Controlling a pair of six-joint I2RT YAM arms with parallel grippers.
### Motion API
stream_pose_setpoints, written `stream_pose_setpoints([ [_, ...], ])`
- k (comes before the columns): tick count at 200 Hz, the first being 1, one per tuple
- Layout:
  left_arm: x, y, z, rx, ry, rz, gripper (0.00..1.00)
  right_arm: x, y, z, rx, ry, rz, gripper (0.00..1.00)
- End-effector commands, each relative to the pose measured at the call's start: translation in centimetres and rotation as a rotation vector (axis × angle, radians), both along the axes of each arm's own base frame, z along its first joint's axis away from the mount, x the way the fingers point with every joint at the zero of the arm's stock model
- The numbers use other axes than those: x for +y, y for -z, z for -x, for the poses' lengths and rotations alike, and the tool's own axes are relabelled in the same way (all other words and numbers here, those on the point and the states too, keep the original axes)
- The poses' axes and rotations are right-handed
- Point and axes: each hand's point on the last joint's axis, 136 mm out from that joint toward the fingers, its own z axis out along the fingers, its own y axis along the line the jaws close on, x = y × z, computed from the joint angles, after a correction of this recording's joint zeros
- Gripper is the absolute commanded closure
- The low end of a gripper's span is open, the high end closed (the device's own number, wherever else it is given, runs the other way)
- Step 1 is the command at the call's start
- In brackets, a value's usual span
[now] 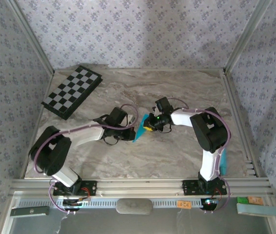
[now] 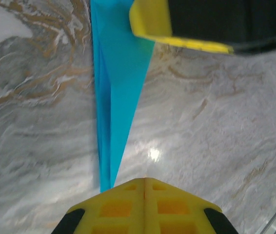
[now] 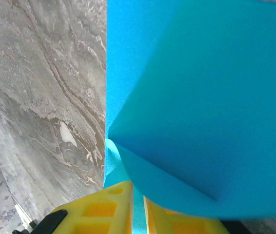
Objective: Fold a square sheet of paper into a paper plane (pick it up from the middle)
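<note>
The turquoise sheet of paper (image 1: 140,128) is folded into a long narrow wedge with lengthwise creases and sits at the table's middle, between the two arms. My right gripper (image 3: 138,187) is partly open around its wide end, with paper (image 3: 201,87) running between the yellow fingers (image 3: 104,212) and bulging above them. In the left wrist view the paper (image 2: 116,97) tapers to a point just left of my left gripper (image 2: 144,179). That gripper is shut with nothing between its fingers. A yellow finger (image 2: 150,19) of the right gripper rests on the paper's far end.
A folded black-and-white checkerboard (image 1: 72,91) lies at the back left. A long pale teal bar (image 1: 257,208), a small orange block (image 1: 184,204) and a grey pad (image 1: 134,206) lie below the front rail. Patterned walls close in three sides.
</note>
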Motion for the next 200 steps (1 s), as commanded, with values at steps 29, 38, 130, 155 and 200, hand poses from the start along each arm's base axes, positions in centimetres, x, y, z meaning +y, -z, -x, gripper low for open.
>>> stream_pose_setpoints([
  [29,-3.3,1.3,-2.7,0.021,-0.03,0.048,1.0,-1.1,1.4,1.5,0.064,0.019,0.049,0.83],
  [38,-3.1,1.8,-3.0,0.018,-0.041,0.027,1.0,-1.1,1.3,1.5,0.057,0.015,0.042,0.83],
  [130,-0.8,5.0,-1.8,0.073,-0.048,-0.095,1.0,-1.4,-2.4,-0.4,-0.188,-0.062,0.02,0.84],
  [155,-0.7,5.1,-1.7,0.078,-0.048,-0.098,1.0,-1.6,-2.2,0.2,-0.208,-0.098,0.038,0.85],
  [200,-0.7,5.2,-1.6,0.086,-0.051,-0.099,1.0,0.0,-1.3,1.1,-0.196,-0.161,0.033,0.88],
])
